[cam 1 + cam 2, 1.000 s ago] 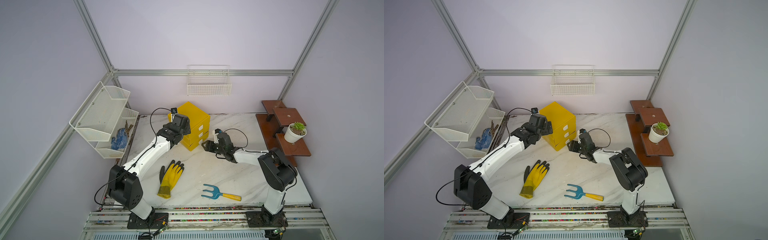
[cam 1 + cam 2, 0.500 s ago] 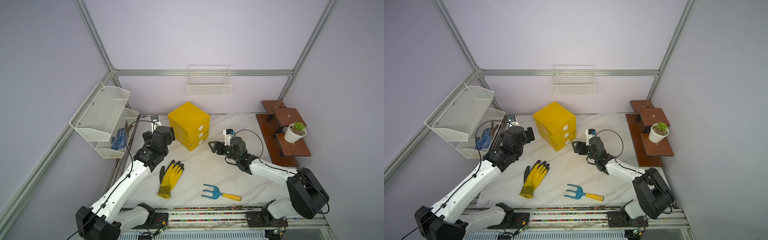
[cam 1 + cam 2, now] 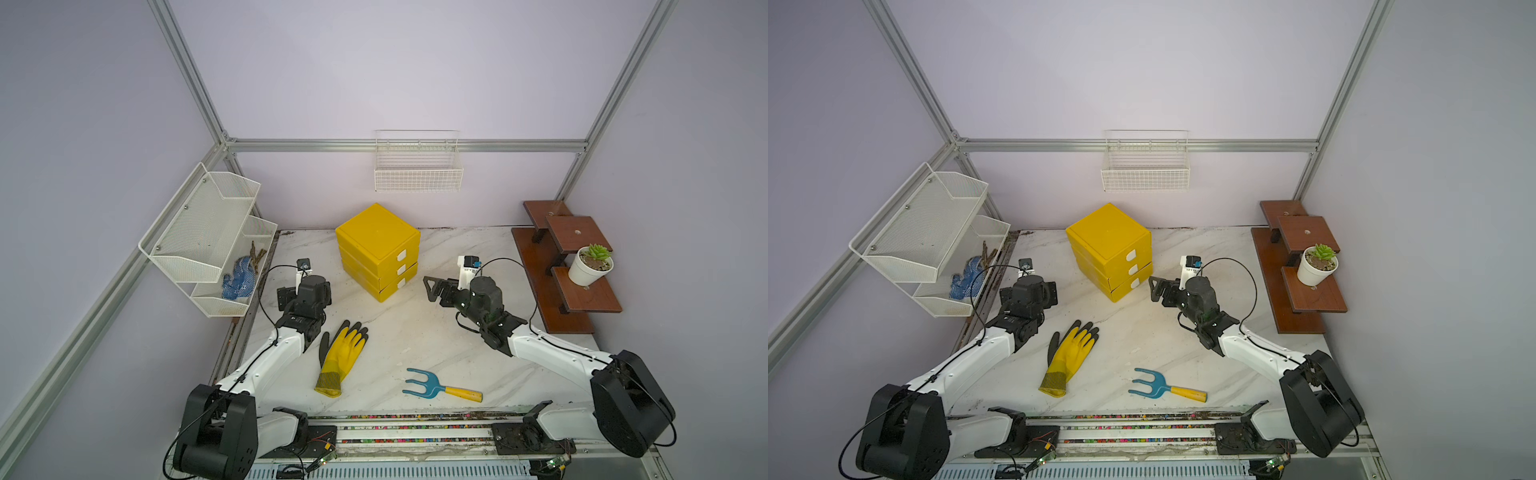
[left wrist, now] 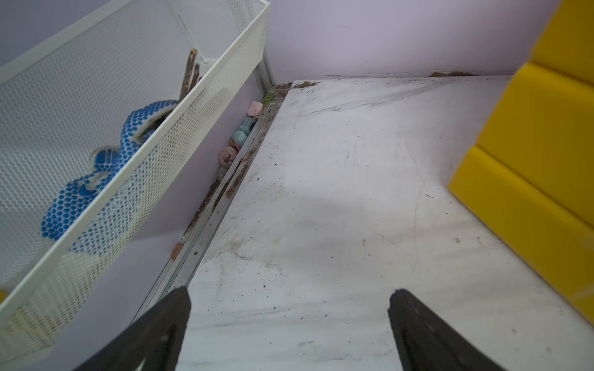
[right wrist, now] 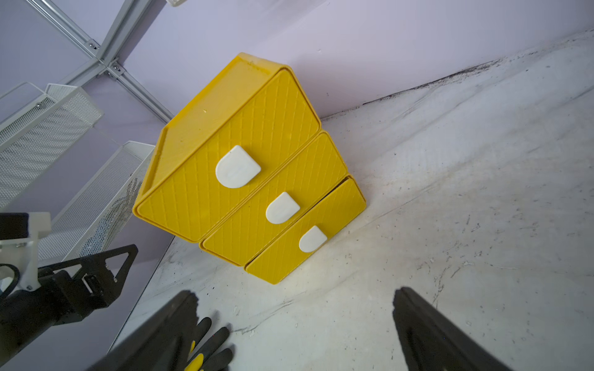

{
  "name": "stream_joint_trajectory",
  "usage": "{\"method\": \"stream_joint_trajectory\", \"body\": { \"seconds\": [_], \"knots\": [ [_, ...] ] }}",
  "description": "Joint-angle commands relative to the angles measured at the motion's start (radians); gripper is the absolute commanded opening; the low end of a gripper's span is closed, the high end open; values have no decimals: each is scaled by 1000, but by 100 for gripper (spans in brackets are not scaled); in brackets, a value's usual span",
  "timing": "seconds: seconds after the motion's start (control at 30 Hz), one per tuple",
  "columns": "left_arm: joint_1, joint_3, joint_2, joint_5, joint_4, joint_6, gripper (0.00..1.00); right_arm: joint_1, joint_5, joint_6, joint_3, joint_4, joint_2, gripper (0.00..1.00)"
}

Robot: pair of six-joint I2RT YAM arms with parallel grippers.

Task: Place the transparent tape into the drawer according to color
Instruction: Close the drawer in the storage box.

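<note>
- Well, the left gripper (image 4: 289, 295) hung over the worktop (image 4: 337, 192) between the mesh rack (image 4: 128, 144) and the yellow drawer chest (image 3: 376, 237), jaws released wide, nothing between them.
- Opposite, the right gripper (image 5: 295, 295) faced the drawer fronts, jaws likewise released and bare.
- All three drawers looked shut, the lowest perhaps a shade out.
- Where the tape lay could not be told: no roll showed in any view.
- Nearer the front, a yellow glove (image 3: 343, 357) and a blue hand fork (image 3: 432, 384) lay apart.
</note>
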Motion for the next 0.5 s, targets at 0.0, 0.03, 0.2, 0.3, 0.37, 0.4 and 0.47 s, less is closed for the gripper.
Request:
{"method": "stream_joint_trajectory", "body": {
  "seconds": [0.0,0.03,0.2,0.3,0.37,0.4,0.47],
  "knots": [
    [47,-52,16,7,191,27,100,-4,50,-24,-11,35,-24,100],
    [55,-71,18,14,230,28,100,-4,53,-25,-10,36,-26,100],
    [70,-197,55,36,540,58,100,-6,65,-30,-12,44,-21,100],
    [70,-221,121,43,641,61,100,-6,67,-29,-14,44,-18,100],
    [70,-250,150,33,730,62,100,-6,70,-33,-17,42,-19,100],
    [71,-258,161,34,762,63,100,-6,76,-36,-19,42,-21,100],
    [71,-262,170,54,771,69,100,-5,88,-46,-24,36,-27,100]
  ]
}}
